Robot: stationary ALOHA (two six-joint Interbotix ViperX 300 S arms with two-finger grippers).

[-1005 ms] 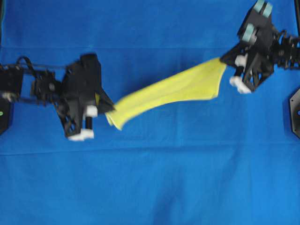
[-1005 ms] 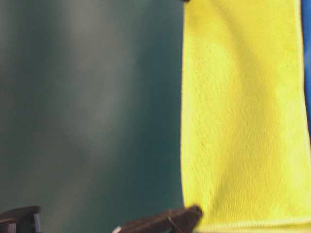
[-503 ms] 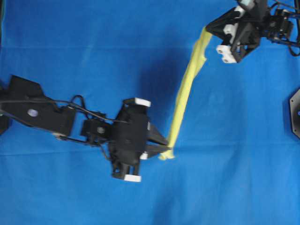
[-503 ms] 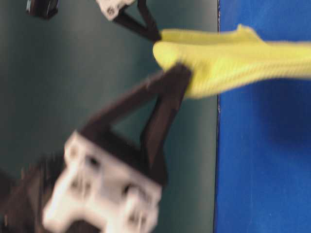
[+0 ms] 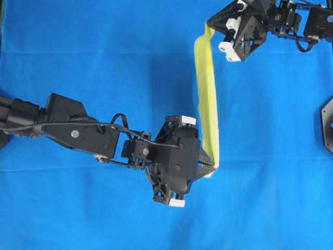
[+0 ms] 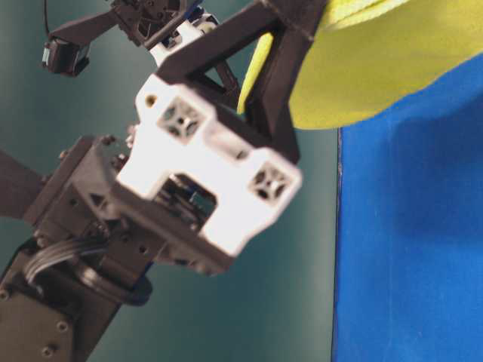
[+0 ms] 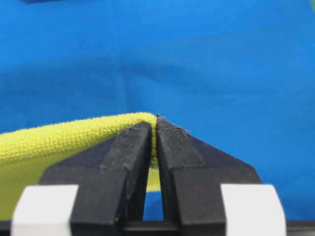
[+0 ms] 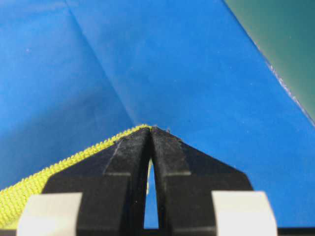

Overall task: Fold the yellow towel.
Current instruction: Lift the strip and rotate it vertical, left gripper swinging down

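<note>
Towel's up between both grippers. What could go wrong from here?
1. Both the left gripper and right gripper pinch only the very edge of the yellow towel; a tug might pull a corner free.
2. The towel hangs as a broad open sheet, so it may land bunched on the blue cloth rather than flat.
</note>
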